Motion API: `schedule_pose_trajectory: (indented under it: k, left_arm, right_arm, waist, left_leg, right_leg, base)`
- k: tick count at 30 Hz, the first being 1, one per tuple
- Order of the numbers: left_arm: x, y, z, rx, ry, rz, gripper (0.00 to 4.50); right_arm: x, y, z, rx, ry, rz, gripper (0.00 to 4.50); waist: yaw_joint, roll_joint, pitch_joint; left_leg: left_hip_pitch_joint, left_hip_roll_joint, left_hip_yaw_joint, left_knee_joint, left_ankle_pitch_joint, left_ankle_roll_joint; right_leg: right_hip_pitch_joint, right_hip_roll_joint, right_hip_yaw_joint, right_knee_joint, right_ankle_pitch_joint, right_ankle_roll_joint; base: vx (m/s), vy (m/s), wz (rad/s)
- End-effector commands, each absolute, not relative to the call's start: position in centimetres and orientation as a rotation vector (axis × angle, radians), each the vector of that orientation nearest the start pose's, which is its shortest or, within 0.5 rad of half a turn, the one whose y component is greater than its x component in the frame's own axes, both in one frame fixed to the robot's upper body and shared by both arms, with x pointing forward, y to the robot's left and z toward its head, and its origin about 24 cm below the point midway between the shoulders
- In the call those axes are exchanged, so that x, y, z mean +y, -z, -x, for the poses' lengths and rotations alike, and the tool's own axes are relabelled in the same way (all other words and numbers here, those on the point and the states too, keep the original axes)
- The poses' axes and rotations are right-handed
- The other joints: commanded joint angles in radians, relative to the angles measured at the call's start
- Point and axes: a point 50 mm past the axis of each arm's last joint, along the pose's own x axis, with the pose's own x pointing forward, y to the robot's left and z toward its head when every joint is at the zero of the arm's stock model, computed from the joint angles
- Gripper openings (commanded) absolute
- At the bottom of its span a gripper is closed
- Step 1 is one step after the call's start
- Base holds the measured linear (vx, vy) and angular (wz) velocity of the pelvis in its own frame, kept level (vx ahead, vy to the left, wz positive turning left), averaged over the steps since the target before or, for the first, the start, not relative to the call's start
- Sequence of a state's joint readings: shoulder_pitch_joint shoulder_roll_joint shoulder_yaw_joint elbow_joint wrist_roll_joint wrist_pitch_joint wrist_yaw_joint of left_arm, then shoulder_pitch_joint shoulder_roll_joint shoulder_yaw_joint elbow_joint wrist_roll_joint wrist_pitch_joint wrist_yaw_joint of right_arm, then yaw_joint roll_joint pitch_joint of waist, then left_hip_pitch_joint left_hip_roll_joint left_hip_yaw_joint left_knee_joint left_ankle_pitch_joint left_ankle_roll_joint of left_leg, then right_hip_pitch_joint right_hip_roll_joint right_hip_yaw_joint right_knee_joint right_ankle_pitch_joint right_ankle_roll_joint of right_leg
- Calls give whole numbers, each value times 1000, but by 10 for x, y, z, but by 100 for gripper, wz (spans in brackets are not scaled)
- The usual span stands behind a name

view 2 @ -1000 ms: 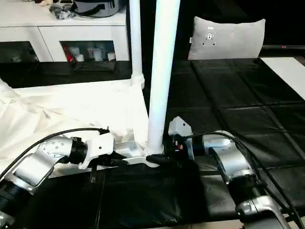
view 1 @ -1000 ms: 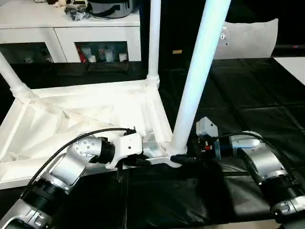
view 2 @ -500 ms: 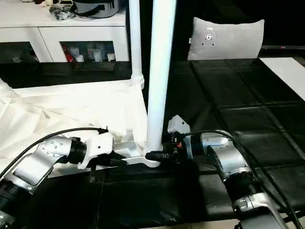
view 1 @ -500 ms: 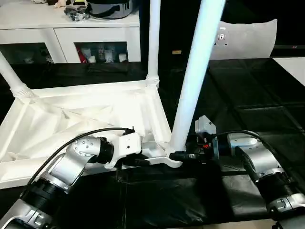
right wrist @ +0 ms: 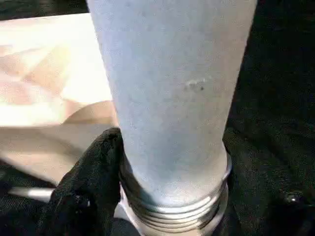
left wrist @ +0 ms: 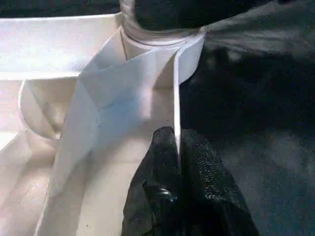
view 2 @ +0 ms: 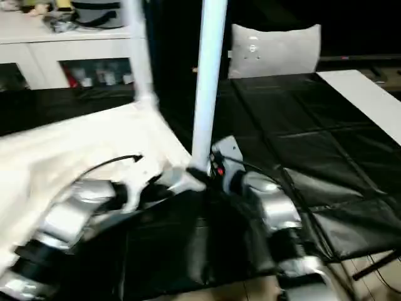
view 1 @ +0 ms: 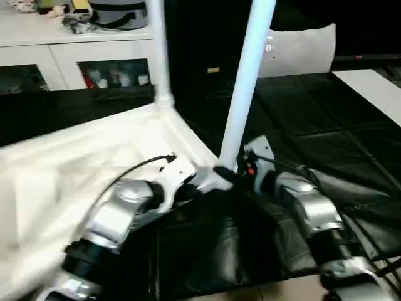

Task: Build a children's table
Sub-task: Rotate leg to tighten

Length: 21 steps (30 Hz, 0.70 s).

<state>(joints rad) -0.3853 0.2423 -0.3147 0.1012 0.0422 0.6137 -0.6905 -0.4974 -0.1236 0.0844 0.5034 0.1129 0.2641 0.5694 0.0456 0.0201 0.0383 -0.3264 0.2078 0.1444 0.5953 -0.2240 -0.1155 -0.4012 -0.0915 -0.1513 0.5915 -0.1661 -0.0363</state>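
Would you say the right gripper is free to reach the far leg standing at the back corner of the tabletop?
Probably not yet: the right gripper is closed around the near leg, which stands between it and the far leg.

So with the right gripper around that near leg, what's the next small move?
Probably keep turning the whole table: the right gripper wraps the leg, and the left gripper pinches the tabletop rim.

a home-like room: white cabinet [view 1: 75,53], grey cushion [view 2: 276,50], black-covered work surface [view 1: 326,125].
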Motion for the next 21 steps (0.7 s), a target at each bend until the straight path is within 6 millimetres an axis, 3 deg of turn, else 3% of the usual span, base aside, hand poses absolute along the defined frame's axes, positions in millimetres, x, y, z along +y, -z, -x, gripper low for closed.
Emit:
schedule_pose_trajectory:
  k: [1,4,5,7,10,15,18,19,21]
  left_arm:
    - [62,-63,-282,389,1022,-319,0]
    - [71,-61,-286,397,994,-370,0]
    - [71,-61,-286,397,993,-372,0]
    - [78,-60,-289,403,970,-398,0]
    - [86,-60,-292,404,951,-418,0]
    - [93,-61,-294,398,975,-430,0]
    - [103,-58,-293,395,1018,-420,0]
    - [107,-55,-291,396,1069,-427,0]
    - [108,-54,-290,402,1081,-427,0]
  right_arm:
    - [-87,-27,-320,386,-738,-8,270]
    - [-90,-28,-320,374,-736,-46,305]
    - [-91,-28,-320,373,-733,-47,305]
    - [-95,-31,-322,355,-715,-55,345]
    - [-101,-36,-322,325,-721,-44,362]
    - [-112,-43,-320,283,-778,-33,394]
    - [-131,-47,-310,271,-883,23,432]
    - [-145,-48,-304,293,-942,77,438]
    - [-149,-48,-303,298,-956,91,441]
  waist:
    - [9,0,-55]
    - [9,2,-56]
    - [9,3,-56]
    - [9,3,-54]
    - [10,3,-53]
    - [21,-1,-57]
    - [30,7,-57]
    - [38,2,-57]
    - [44,7,-56]
  left_leg:
    - [-24,6,6,-69,-157,59]
    - [-26,11,5,-70,-135,71]
    - [-27,11,5,-70,-135,72]
    - [-26,12,5,-71,-147,68]
    - [-23,13,6,-72,-161,65]
    - [-26,14,7,-71,-115,75]
    - [-24,13,9,-67,-108,89]
    - [-26,14,8,-68,-106,95]
    - [-25,16,10,-69,-108,95]
  right_leg:
    - [60,-55,52,-98,-421,-66]
    - [62,-55,56,-87,-352,-92]
    - [63,-55,56,-86,-349,-95]
    - [62,-56,57,-87,-357,-101]
    - [61,-57,57,-90,-378,-96]
    - [65,-57,62,-79,-302,-114]
    - [65,-56,62,-80,-288,-118]
    - [66,-55,62,-79,-286,-116]
    - [65,-56,64,-77,-284,-120]
  base:
    - [0,0,0]
    - [0,0,0]
    - [0,0,0]
    - [0,0,0]
    - [0,0,0]
    - [0,0,0]
    - [0,0,0]
    - [0,0,0]
    - [0,0,0]
